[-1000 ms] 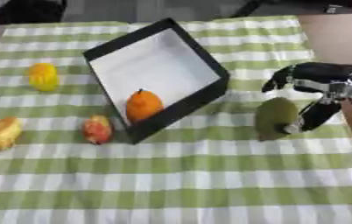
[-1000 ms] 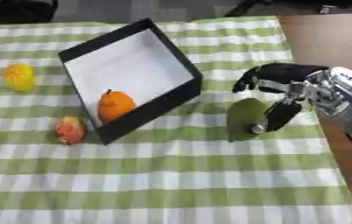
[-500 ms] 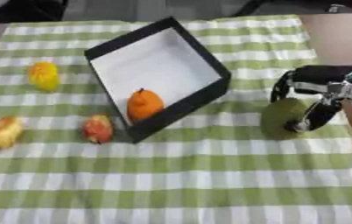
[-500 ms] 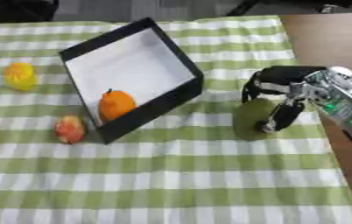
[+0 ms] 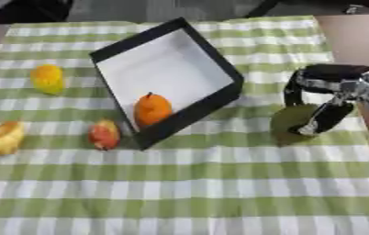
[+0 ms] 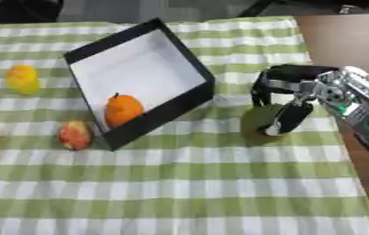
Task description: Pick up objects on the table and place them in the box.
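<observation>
beside box (image 5: pixel 165 78), hand (image 6: pixel 288 92) round green fruit (image 6: pixel 258 121)

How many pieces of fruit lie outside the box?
4: a yellow fruit far left, a banana-like piece at the left edge, a red fruit by the box corner, a green fruit under the right hand.

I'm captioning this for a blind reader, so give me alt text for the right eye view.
The robot's right hand curls around a dark green fruit on a green checked cloth, right of a black box holding an orange. A red fruit and a yellow fruit lie left of the box.
</observation>
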Action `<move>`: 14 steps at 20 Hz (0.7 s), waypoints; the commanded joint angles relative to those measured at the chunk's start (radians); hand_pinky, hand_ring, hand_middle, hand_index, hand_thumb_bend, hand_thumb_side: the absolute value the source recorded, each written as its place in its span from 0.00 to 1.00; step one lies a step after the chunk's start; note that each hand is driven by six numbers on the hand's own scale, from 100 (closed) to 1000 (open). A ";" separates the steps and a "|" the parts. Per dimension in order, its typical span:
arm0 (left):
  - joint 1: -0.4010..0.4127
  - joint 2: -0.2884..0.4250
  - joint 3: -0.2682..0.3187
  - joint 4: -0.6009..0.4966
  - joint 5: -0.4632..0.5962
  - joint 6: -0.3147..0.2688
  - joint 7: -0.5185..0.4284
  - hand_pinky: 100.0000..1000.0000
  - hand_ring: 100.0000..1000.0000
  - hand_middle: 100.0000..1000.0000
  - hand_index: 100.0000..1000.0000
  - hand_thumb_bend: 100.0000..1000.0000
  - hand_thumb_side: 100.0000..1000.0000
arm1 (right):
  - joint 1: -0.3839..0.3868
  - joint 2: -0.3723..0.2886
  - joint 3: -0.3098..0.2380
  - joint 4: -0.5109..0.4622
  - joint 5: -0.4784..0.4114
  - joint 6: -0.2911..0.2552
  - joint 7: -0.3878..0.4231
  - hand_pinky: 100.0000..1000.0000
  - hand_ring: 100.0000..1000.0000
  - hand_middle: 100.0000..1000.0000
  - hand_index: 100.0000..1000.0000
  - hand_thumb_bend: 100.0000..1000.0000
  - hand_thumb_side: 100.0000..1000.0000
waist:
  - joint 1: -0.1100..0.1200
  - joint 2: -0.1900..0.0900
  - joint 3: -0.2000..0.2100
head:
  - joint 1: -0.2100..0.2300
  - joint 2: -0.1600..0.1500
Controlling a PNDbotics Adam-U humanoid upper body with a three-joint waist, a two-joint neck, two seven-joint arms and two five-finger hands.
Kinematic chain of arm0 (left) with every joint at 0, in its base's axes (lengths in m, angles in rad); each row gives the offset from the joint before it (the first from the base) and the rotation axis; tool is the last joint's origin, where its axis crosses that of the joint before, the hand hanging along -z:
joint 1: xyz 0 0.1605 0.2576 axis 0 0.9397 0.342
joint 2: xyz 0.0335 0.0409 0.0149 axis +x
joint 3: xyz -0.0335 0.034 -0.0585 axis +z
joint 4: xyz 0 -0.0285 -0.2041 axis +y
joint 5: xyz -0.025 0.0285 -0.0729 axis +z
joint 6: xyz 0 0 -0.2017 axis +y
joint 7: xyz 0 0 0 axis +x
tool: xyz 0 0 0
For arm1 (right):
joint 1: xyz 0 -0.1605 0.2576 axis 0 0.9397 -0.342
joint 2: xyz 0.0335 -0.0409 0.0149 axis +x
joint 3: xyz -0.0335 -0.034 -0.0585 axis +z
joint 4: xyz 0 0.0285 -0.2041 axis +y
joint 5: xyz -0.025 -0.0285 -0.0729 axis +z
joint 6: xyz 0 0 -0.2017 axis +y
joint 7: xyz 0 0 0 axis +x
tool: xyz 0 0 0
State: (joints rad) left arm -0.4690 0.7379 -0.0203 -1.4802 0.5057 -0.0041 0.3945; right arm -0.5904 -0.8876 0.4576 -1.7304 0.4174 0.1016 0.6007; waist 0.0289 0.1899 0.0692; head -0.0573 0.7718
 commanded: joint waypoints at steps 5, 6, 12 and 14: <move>-0.002 0.035 0.021 -0.027 0.000 -0.003 0.007 0.77 0.81 0.79 0.89 0.18 0.79 | -0.100 -0.082 -0.121 -0.204 -0.098 0.040 0.049 0.78 0.56 0.29 0.43 0.34 0.00 | -0.016 -0.019 -0.001 | 0.002 -0.002; -0.001 0.035 0.021 -0.027 0.000 -0.003 0.008 0.77 0.81 0.79 0.89 0.18 0.79 | -0.121 -0.079 -0.132 -0.221 -0.110 0.048 0.052 0.78 0.56 0.29 0.43 0.34 0.00 | -0.017 -0.021 0.000 | 0.002 -0.002; 0.005 0.038 0.024 -0.033 0.000 -0.005 0.010 0.77 0.81 0.79 0.89 0.19 0.78 | -0.313 0.014 -0.130 -0.211 -0.146 0.091 0.076 0.79 0.57 0.34 0.48 0.33 0.00 | -0.022 -0.034 0.002 | 0.004 -0.002; 0.004 0.037 0.022 -0.035 0.000 -0.004 0.010 0.77 0.81 0.79 0.89 0.19 0.78 | -0.392 0.087 -0.102 -0.142 -0.131 0.091 0.092 0.79 0.57 0.35 0.49 0.33 0.00 | -0.021 -0.038 0.004 | 0.000 -0.002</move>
State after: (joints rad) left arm -0.4564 0.7384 -0.0144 -1.4953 0.5056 -0.0065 0.4007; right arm -0.9610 -0.8188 0.3571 -1.8943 0.2846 0.1895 0.6846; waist 0.0192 0.1885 0.0721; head -0.0568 0.7718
